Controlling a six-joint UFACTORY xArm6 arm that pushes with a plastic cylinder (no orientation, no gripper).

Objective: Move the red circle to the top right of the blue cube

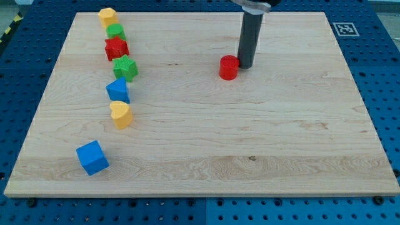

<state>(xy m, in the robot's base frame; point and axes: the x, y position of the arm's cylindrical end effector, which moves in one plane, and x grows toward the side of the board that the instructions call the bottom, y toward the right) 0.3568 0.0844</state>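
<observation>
The red circle [229,67] lies on the wooden board a little above and to the right of its middle. My tip [245,65] stands right beside it on its right, touching or nearly touching its edge. The blue cube [92,157] lies near the board's bottom left corner, far from both the red circle and my tip.
A column of blocks runs down the board's left part: a yellow hexagon [107,16], a green circle [115,32], a red star [116,48], a green block [125,67], a blue block [118,90] and a yellow heart [120,115]. A marker tag [343,28] sits at the top right corner.
</observation>
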